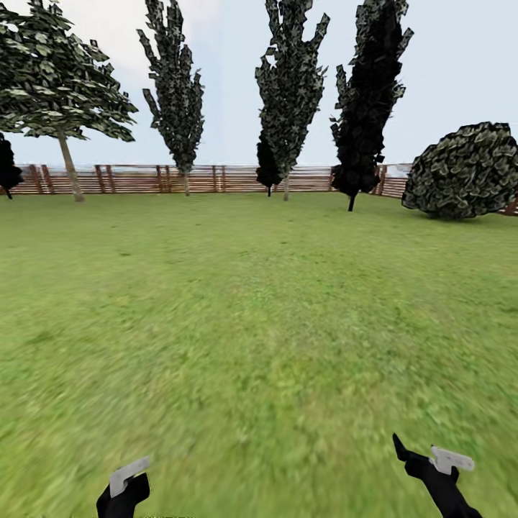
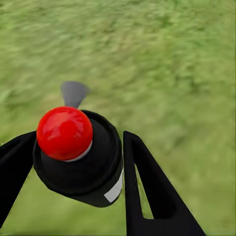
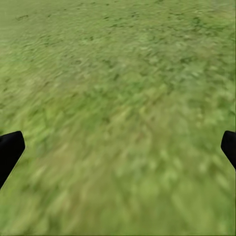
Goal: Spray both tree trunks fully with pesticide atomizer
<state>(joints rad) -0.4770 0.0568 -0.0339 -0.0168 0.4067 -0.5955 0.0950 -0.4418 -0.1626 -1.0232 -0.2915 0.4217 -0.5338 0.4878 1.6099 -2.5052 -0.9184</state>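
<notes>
Red and glossy, the round cap of the small black pesticide atomizer sits between the two black fingers of the left gripper, which pinch the can's body from either side above blurred green grass. In the head view the left gripper rides low over the lawn, and the right gripper hangs opposite it with its fingers spread wide and nothing between them.

Ahead lies open lawn up to a brown slatted wooden fence. The trees along it are mostly dark narrow cypress-like ones, with a round dark bush at the right; a pale-trunked leafy tree stands far off at the left, and I cannot tell whether it is one of the two to be treated.

The main risk, as I judge it, is spraying the wrong tree. A second is the can slipping or twisting in the pinch while the base rolls, leaving the nozzle aimed away from the bark. Spraying from too far off would also leave a trunk only partly covered.
</notes>
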